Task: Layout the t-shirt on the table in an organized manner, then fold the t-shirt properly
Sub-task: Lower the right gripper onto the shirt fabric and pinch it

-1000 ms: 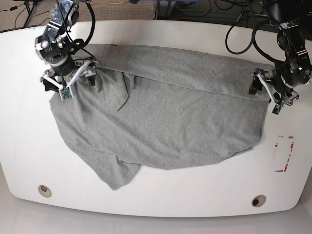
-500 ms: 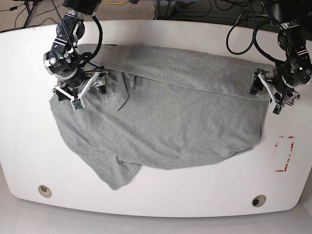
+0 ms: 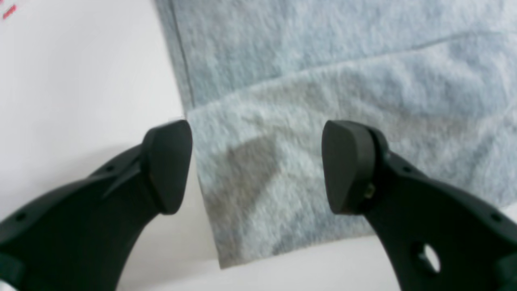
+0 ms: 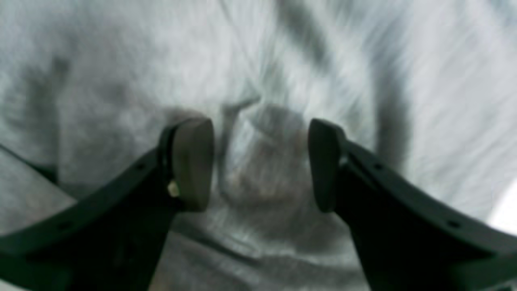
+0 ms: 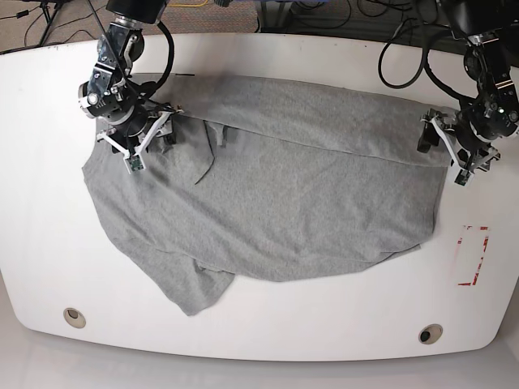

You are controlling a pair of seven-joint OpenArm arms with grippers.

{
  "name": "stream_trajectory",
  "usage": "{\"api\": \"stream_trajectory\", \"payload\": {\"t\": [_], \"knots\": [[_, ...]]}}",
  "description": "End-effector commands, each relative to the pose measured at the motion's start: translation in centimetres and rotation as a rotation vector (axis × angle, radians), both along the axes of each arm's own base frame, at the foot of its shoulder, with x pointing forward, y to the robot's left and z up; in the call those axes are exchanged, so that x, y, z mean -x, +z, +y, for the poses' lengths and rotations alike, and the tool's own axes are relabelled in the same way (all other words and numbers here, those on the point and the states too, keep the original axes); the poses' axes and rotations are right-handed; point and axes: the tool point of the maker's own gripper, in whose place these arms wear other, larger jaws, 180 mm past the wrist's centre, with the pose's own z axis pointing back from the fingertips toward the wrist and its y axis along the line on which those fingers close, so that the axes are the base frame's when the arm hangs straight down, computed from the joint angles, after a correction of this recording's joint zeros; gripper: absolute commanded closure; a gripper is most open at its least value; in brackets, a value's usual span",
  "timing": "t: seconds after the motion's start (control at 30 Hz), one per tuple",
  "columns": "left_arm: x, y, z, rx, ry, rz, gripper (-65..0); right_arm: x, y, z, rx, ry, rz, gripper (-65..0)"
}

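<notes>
My right gripper (image 5: 136,132), near the tabletop's (image 5: 268,324) far left corner, stands part-spread over a bunched ridge of the t-shirt (image 5: 284,194). Across the tabletop, my left gripper (image 5: 444,147) is spread wide, straddling its hem corner by the right edge.

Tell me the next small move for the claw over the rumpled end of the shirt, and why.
Probably close the right claw fully on the raised fold of the shirt. In its wrist view a bump of grey cloth sits between the jaws, which stand apart without pinching it. The left claw hangs open over the shirt's other corner at the table edge, so that end looks ready for spreading.
</notes>
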Motion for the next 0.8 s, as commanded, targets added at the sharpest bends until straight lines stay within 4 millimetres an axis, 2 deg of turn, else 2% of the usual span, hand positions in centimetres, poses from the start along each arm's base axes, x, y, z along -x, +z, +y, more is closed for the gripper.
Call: {"api": "stream_trajectory", "payload": {"t": [0.0, 0.27, 0.37, 0.43, 0.57, 0.63, 0.77], "knots": [[-0.92, 1.42, 0.34, -0.007, -0.007, -0.050, -47.6, -1.14, 1.22, -0.23, 0.000, 0.000, -0.054, -34.4], [-0.92, 1.42, 0.34, -0.007, -0.007, -0.050, -47.6, -1.12, 1.18, -0.23, 0.000, -0.001, -0.053, -33.0], [-0.92, 1.42, 0.34, -0.007, -0.007, -0.050, -47.6, -1.12, 1.18, -0.23, 0.000, -0.001, -0.053, -26.6], [-0.86, 1.37, 0.34, -0.007, -0.007, -0.048, -47.6, -1.12, 1.18, -0.23, 0.000, -0.001, -0.053, -18.2], [-0.86, 1.37, 0.34, -0.007, -0.007, -0.048, -47.6, -1.12, 1.18, -0.23, 0.000, -0.001, -0.053, -6.3], [-0.86, 1.37, 0.34, -0.007, -0.007, -0.048, -47.6, -1.12, 1.18, -0.23, 0.000, -0.001, -0.053, -4.1], [-0.86, 1.40, 0.39, -0.009, -0.008, -0.048, -47.6, -1.10, 1.23, -0.23, 0.001, 0.000, -0.054, -3.6]]}}
